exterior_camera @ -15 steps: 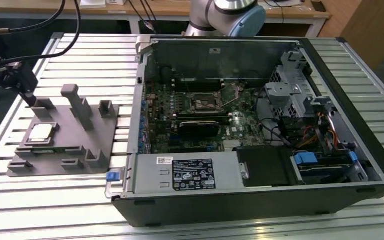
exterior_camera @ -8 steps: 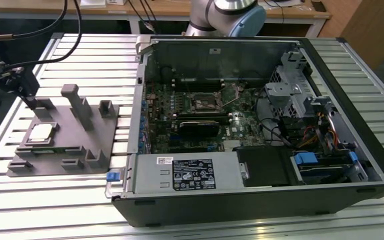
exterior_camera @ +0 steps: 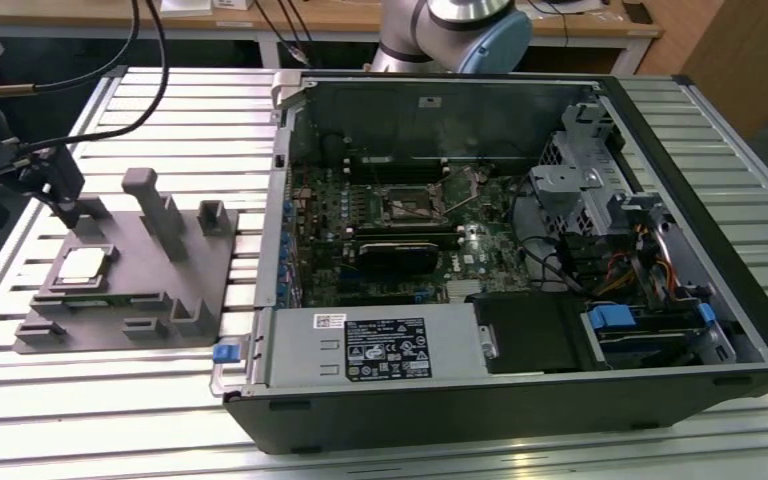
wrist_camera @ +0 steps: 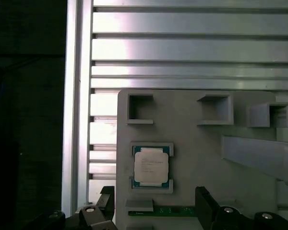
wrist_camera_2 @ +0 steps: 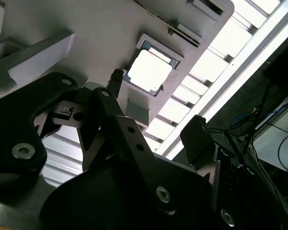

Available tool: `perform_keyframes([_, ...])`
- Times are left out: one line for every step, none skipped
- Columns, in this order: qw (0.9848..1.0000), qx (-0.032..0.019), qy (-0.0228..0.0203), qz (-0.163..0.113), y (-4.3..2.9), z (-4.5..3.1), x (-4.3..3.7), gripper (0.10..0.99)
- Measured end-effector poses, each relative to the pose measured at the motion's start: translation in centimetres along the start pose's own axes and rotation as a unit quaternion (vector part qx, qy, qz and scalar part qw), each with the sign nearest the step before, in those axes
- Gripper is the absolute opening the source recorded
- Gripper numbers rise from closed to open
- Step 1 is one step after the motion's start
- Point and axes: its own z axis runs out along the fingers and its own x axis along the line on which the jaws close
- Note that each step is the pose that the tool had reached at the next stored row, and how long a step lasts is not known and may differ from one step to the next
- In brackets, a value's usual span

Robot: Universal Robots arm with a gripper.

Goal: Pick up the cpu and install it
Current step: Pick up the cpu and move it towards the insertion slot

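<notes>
The cpu (exterior_camera: 81, 265) is a small pale silvery square lying flat in a recess of the grey fixture (exterior_camera: 177, 285), on the exterior view's left. My gripper (exterior_camera: 75, 202) hovers just above the fixture's far side, close to the cpu and not touching it. In the first wrist view the cpu (wrist_camera: 151, 165) lies just ahead of the gripper (wrist_camera: 153, 206), whose two dark fingers stand apart with nothing between them. The second wrist view also has the cpu (wrist_camera_2: 149, 71) ahead of the open gripper (wrist_camera_2: 156, 108). The dark metal-framed socket (exterior_camera: 404, 205) sits on the motherboard inside the open computer case (exterior_camera: 744, 290).
Upright grey posts (exterior_camera: 157, 210) rise from the fixture beside the gripper. A grey box with a white label (exterior_camera: 371, 345) fills the case's near side, with drive cages and cables (exterior_camera: 624, 240) at the exterior view's right. Everything rests on a slatted aluminium table (exterior_camera: 91, 410).
</notes>
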Motion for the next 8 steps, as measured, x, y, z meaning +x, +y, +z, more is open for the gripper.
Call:
perform_keyframes([1.0000,0.0000,-0.0002,0.000,-0.02,0.13,0.00,0.761])
perform_keyframes([1.0000,0.0000,-0.0004,0.000,-0.03,0.25,0.00,0.761])
perform_keyframes([1.0000,0.0000,-0.0004,0.000,-0.04,0.33,-0.01,0.761])
perform_keyframes([1.0000,0.0000,-0.0004,0.000,-0.04,0.40,-0.01,0.761])
perform_keyframes([1.0000,0.0000,-0.0003,0.000,-0.06,0.45,-0.01,0.761])
perform_keyframes([1.0000,0.0001,-0.0002,0.000,-0.06,0.47,0.00,0.761])
perform_keyframes([1.0000,0.0003,-0.0002,0.000,-0.06,0.48,-0.01,0.761])
perform_keyframes([1.0000,0.0002,-0.0003,0.000,-0.06,0.52,-0.01,0.761])
